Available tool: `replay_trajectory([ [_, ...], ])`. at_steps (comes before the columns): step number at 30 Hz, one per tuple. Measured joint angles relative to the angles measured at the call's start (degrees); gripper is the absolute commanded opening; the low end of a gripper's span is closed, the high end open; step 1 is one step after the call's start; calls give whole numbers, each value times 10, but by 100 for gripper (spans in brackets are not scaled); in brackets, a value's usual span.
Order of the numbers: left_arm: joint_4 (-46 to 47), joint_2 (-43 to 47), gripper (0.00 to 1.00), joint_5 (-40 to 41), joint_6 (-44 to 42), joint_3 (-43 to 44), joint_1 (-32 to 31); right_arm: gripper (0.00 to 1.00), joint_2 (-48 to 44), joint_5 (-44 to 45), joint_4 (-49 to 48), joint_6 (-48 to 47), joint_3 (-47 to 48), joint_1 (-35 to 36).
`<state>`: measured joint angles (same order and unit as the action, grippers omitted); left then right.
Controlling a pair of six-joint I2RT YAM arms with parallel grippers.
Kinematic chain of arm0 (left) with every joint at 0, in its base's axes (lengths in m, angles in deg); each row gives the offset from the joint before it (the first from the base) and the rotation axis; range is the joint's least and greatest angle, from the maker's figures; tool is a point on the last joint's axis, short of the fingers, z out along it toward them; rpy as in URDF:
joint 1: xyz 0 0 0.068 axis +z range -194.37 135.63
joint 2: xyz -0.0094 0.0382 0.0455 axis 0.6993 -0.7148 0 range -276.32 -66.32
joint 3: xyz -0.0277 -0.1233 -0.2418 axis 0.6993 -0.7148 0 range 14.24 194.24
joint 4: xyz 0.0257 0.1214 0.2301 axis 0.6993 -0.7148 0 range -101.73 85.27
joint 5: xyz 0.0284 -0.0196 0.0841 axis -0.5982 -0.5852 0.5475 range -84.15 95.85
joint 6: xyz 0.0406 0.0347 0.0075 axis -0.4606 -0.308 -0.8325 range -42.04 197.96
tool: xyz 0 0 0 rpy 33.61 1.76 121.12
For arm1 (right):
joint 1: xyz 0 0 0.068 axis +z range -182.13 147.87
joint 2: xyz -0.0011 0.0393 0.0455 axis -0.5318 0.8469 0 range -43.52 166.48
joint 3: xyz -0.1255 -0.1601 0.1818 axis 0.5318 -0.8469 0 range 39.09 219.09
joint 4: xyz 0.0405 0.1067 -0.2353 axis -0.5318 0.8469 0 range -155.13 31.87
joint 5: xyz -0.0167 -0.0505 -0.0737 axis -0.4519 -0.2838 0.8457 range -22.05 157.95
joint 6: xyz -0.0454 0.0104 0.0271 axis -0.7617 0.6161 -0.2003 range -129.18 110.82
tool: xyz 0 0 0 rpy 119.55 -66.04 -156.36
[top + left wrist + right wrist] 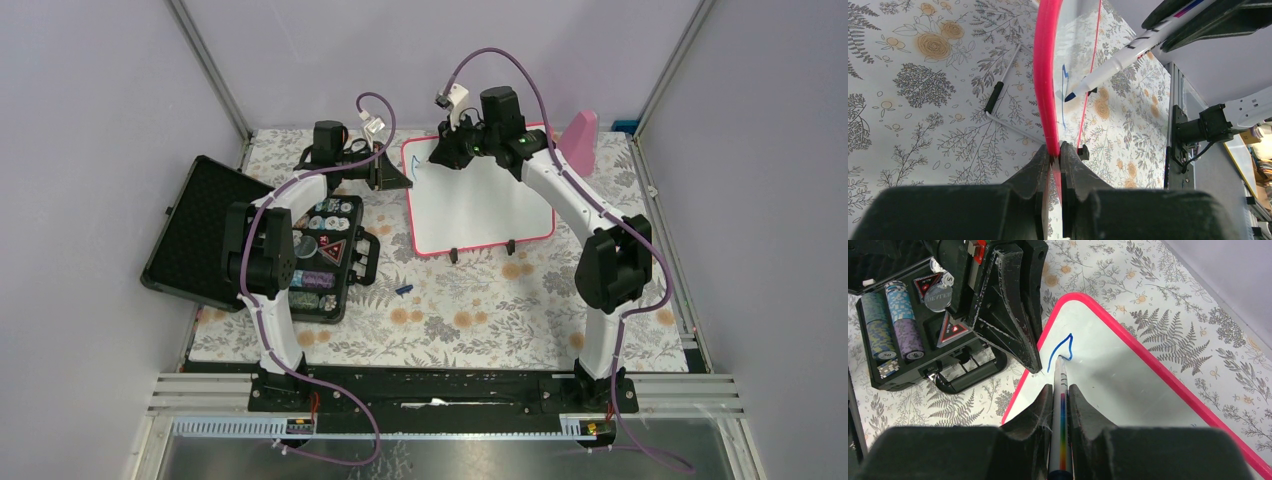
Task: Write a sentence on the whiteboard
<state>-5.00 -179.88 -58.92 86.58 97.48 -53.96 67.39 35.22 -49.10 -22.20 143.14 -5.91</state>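
Note:
The whiteboard point(490, 205), white with a red-pink frame and two black feet, stands tilted up on the floral mat at the back middle. My left gripper point(395, 172) is shut on its left frame edge point(1047, 90). My right gripper point(447, 150) is shut on a white marker point(1060, 405) with a rainbow stripe. The marker's blue tip point(1070, 96) touches the board near its top left corner. A first blue stroke point(1060, 351), a pointed loop, is on the board; it also shows in the left wrist view point(1064, 75). No readable lettering shows.
An open black case point(320, 255) with poker chips point(890, 320) lies left of the board. A solid pink paddle point(580, 138) stands at the back right. A small blue cap point(404, 289) lies on the mat in front of the board. A thin wire stand point(998, 92) lies behind the board.

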Motion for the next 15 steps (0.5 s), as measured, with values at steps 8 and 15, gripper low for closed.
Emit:
replay_trajectory([
  [8, 0, 0, 0, 0, 0, 0, 0, 0, 1, 1, 0, 0, 0, 1],
  [15, 0, 0, 0, 0, 0, 0, 0, 0, 5, 0, 0, 0, -1, 4],
])
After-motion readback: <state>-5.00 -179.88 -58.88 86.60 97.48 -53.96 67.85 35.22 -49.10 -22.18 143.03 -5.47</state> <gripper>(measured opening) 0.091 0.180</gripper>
